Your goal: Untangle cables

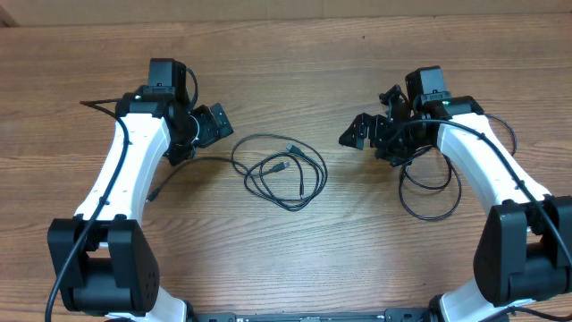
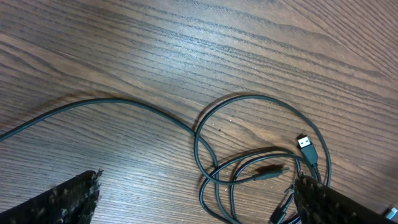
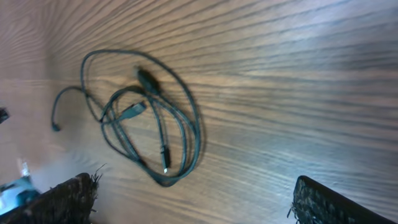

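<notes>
left jaws, right jaws: wide open, empty | thin black looped cables [image 1: 279, 170] lie mid wooden tabletop [image 1: 313, 54], between them | knot probably loose | advice: pinch separate strands near plugs [image 2: 305, 142], pull apart slowly

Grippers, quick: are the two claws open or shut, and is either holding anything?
Left gripper: open, holding nothing.
Right gripper: open, holding nothing.
The cables lie loose between them.

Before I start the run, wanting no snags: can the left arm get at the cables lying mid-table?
Probably yes. The left fingers are open, beside the cables, with one strand running out beneath them. Nothing lies on the loops, and the right fingers are off on the far side.
</notes>
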